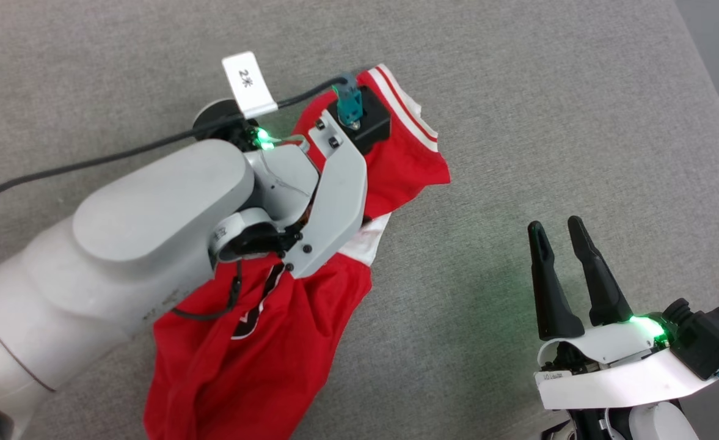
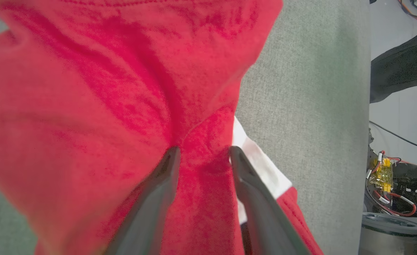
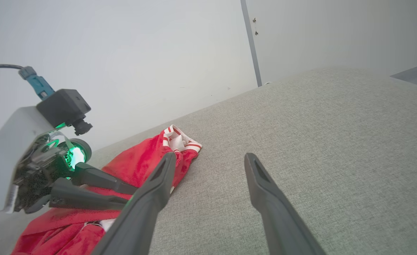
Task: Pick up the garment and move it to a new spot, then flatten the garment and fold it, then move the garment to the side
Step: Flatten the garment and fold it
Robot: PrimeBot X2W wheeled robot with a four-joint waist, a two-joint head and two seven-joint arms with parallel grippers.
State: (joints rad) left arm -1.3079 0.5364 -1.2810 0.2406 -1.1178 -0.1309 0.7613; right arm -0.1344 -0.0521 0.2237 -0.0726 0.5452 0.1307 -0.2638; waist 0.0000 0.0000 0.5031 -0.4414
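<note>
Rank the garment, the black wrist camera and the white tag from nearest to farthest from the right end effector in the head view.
1. Garment, left of the right end effector.
2. Camera, up-left, over the garment's striped end.
3. Tag, farthest up-left.

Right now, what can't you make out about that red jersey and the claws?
Head view: the pale left forearm covers most of the jersey T-shirt's chest print.
Left wrist view: the left gripper straddles a red fold; whether it grips is unclear.
Right wrist view: the right gripper and bottom edge hide the jersey T-shirt's lower part.
</note>
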